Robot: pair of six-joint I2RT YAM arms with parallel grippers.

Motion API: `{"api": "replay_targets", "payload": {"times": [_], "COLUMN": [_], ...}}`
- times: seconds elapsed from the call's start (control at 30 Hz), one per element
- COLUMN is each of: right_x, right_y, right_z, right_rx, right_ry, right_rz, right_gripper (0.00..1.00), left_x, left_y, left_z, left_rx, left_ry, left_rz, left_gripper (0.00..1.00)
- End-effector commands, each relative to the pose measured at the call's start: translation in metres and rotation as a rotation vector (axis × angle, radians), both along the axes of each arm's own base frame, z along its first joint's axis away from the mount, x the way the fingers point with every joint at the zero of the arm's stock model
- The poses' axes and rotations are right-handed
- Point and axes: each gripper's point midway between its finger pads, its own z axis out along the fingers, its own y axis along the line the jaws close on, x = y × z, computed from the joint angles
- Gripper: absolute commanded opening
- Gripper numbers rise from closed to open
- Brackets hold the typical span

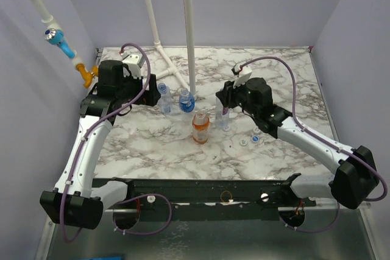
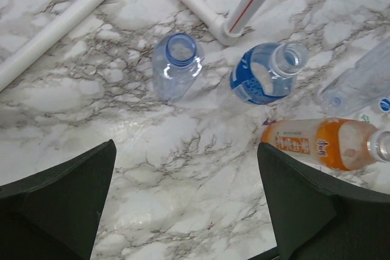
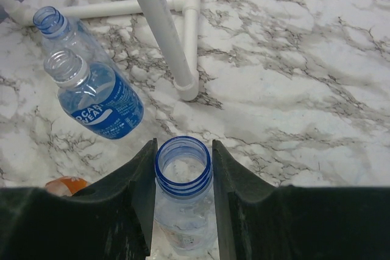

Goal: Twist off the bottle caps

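From above: four bottles at mid-table, at least two loose caps at 4 o'clock of the orange bottle, whose own top cannot be read; pipes crowd 12 o'clock, open room toward 6. Left wrist: left gripper spread wide, empty, with open-necked bottles at 12 and 1 o'clock. Right wrist: right gripper closed against the neck of an uncapped clear bottle; judged three of four done, orange one to check.

Orange bottle mostly hidden behind right gripper's left pincer; caps too small to detail.
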Motion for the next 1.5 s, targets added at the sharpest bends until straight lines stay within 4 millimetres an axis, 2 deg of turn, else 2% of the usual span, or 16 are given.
{"api": "replay_targets", "payload": {"times": [0.0,0.1,0.3,0.43,0.73,0.97,1.03,1.2,1.47], "right_x": [0.013,0.016,0.041,0.055,0.056,0.05,0.047,0.044,0.042], "right_y": [0.004,0.002,-0.015,-0.019,-0.021,-0.025,-0.026,-0.029,-0.029], "right_z": [0.016,0.013,0.004,-0.009,-0.042,-0.053,-0.052,-0.05,-0.034], "right_rx": [0.04,0.047,0.004,-0.004,0.012,-0.004,-0.001,-0.001,0.022], "right_ry": [-0.075,-0.096,-0.19,-0.209,-0.183,-0.158,-0.158,-0.161,-0.165], "right_rz": [-0.016,-0.033,-0.17,-0.235,-0.264,-0.259,-0.258,-0.257,-0.258], "right_gripper": [0.26,0.25,0.22,0.21,0.2,0.41,0.5,0.71,0.91], "left_x": [0.002,0.007,0.011,0.016,0.024,0.031,0.033,0.04,0.045], "left_y": [0.045,0.059,0.062,0.064,0.069,0.071,0.073,0.077,0.077], "left_z": [-0.033,-0.047,-0.063,-0.067,-0.07,-0.077,-0.076,-0.078,-0.079], "left_rx": [0.118,0.129,0.095,0.087,0.095,0.092,0.097,0.098,0.085], "left_ry": [0.125,0.174,0.224,0.212,0.14,0.125,0.11,0.105,0.081], "left_rz": [0.157,0.196,0.197,0.208,0.228,0.249,0.257,0.292,0.303], "left_gripper": [0.99,0.99,0.99,0.99,0.99,0.99,0.99,0.99,0.99]}}
